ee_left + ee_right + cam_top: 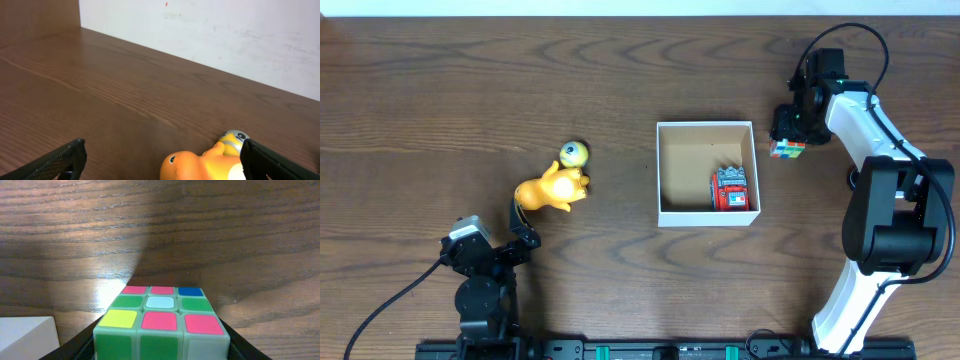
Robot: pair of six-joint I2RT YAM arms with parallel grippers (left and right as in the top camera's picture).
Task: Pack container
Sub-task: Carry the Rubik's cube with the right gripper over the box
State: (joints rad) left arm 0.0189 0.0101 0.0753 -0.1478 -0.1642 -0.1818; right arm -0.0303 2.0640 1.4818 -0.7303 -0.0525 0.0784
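Observation:
The container (708,219), a square white box with a brown inside, stands mid-table with a red and grey toy (730,188) in its right half. My right gripper (788,132) is shut on a multicoloured puzzle cube (787,149), just right of the box's far right corner. In the right wrist view the cube (160,322) fills the space between my fingers (158,349). An orange dinosaur toy (552,190) lies left of the box, touching a small yellow round toy (574,153). My left gripper (523,228) is open just before the orange toy (200,165), which sits near my right finger (162,149).
The box's white corner (27,337) shows at the lower left of the right wrist view. A white wall (210,35) runs behind the table's far edge. The arm bases stand at the table's front edge.

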